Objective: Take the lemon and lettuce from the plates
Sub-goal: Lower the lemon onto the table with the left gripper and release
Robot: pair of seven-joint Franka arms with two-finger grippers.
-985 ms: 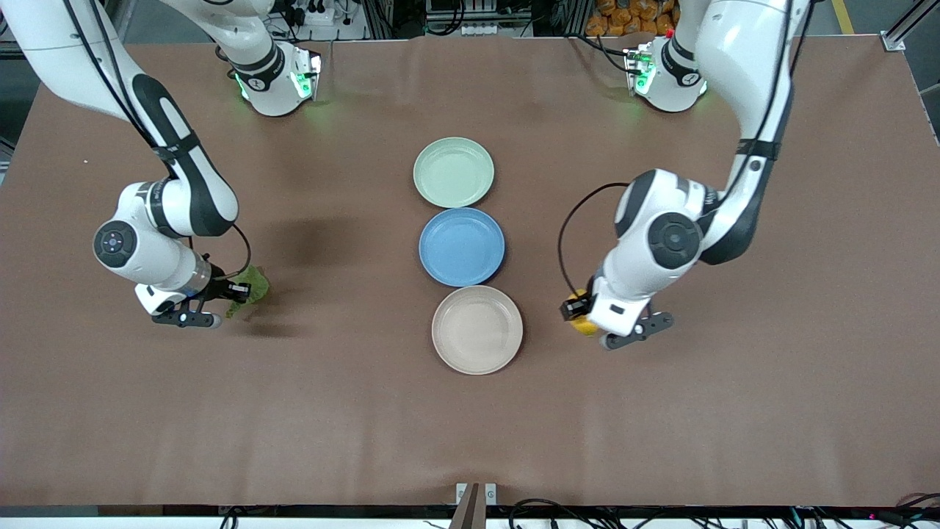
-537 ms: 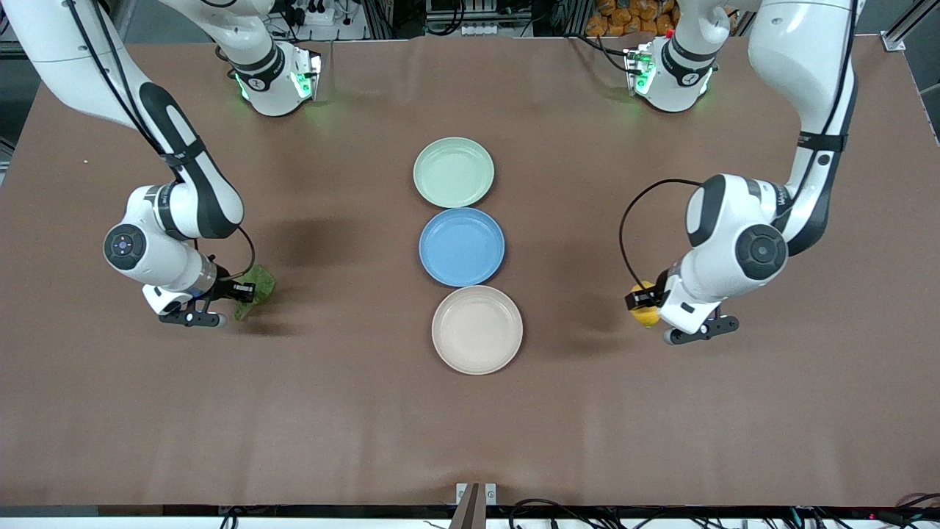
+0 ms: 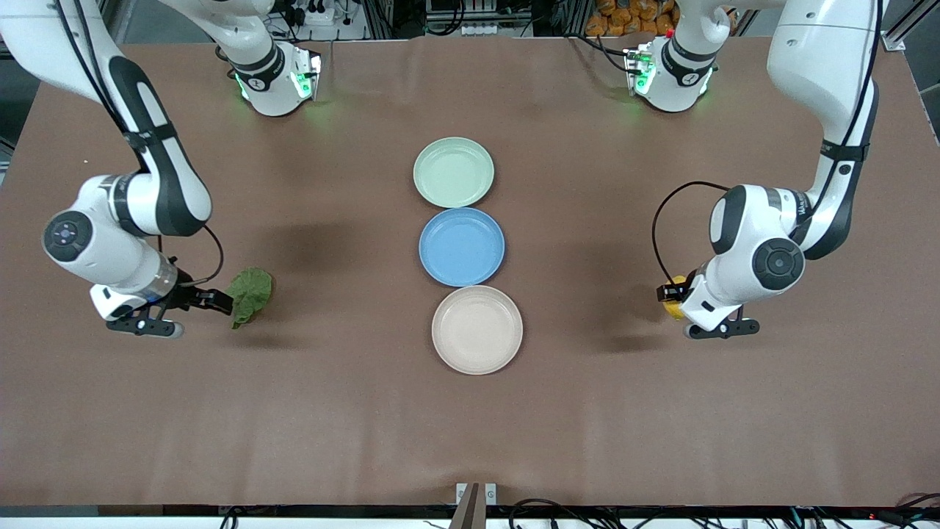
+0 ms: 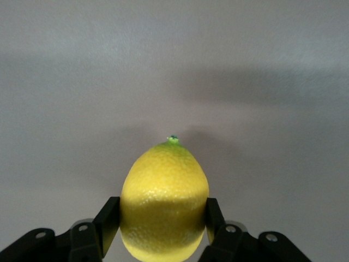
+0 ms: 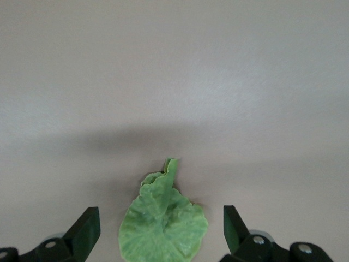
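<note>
The lettuce lies flat on the brown table toward the right arm's end, off the plates. My right gripper is open right beside it; in the right wrist view the leaf lies between the spread fingers without touching them. My left gripper is shut on the lemon, low over the table toward the left arm's end. The left wrist view shows the lemon clamped between both pads. The pale green plate and the beige plate are empty.
An empty blue plate sits between the two other plates in a row at the table's middle. Both arm bases stand along the table edge farthest from the front camera.
My right gripper has opened, let the lettuce down on the table and drawn back toward its end. My left gripper has carried the lemon farther toward the left arm's end.
</note>
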